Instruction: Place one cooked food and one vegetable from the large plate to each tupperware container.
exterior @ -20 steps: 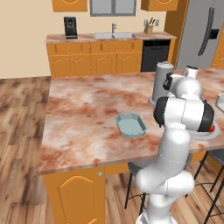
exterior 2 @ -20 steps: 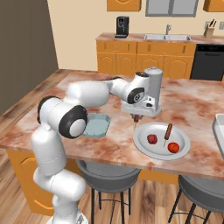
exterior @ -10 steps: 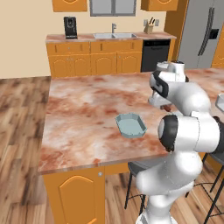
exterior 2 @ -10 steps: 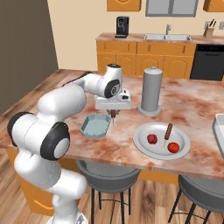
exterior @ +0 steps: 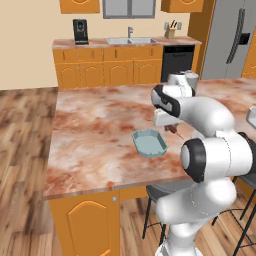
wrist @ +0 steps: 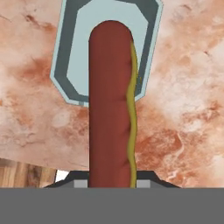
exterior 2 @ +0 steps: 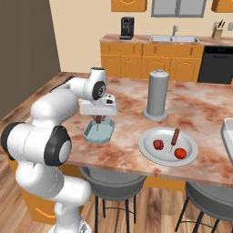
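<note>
From the left, the gripper (exterior: pixel 171 128) hung beside the pale-blue tub (exterior: pixel 149 143), apparently holding something. From the right, one sausage (exterior 2: pixel 174 138) and two tomatoes (exterior 2: pixel 158 144) lay on the large plate (exterior 2: pixel 150 152). The hand view showed the fingers clamped on a second sausage (wrist: pixel 110 105).

The held sausage (exterior 2: pixel 98 120) hangs over the octagonal tub (exterior 2: pixel 99 132), plate (exterior 2: pixel 150 154) right.

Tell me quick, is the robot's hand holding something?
Gripper: shut on the thin reddish-brown sausage stick, above the small pale-blue octagonal tub.
</note>
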